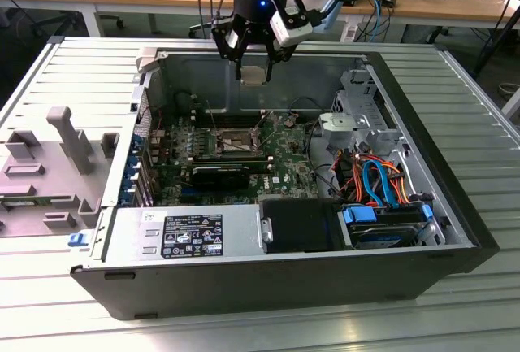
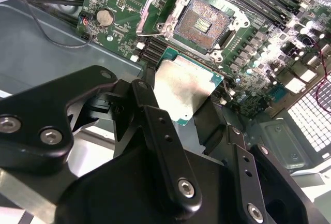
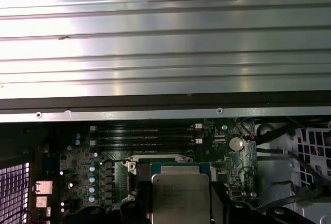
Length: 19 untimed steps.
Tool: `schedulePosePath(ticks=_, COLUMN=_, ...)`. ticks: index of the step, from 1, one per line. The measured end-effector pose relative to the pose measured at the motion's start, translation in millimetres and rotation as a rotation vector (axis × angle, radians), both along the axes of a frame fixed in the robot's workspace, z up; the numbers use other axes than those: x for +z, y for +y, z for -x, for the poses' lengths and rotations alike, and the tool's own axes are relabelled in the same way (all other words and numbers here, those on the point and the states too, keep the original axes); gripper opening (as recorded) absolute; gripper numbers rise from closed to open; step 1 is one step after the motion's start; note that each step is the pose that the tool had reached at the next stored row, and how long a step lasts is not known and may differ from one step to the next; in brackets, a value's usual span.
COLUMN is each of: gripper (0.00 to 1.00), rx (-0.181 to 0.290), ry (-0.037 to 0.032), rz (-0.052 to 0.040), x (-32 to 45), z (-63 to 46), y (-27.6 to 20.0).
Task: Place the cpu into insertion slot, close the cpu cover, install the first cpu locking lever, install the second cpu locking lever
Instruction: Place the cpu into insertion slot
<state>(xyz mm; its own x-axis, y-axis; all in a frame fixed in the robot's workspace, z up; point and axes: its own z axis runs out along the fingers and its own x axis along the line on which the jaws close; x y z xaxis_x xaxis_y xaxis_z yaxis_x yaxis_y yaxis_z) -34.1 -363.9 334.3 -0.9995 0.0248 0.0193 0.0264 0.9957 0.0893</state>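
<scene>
My gripper hangs over the open computer case, shut on the cpu, a flat square chip with a dull silver top. In both wrist views the cpu sits between the black fingers. The insertion slot lies well below it on the green board. Its dark contact field is uncovered and empty inside a silver rim. In the first wrist view the cpu hides most of the slot. Thin wire levers stand up beside the socket. I cannot tell the cpu cover apart from the rim.
Memory slots run along both sides of the socket, and a coin battery lies near it. A black block, the silver power supply and cabled drive bays fill the case front. A grey fixture lies at the exterior view's left.
</scene>
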Motion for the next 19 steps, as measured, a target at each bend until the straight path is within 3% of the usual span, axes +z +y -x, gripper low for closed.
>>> schedulePosePath(ticks=19, gripper=0.54, rx=0.000, ry=0.0000, rz=0.0000, x=-4.6, z=0.0, y=0.0)
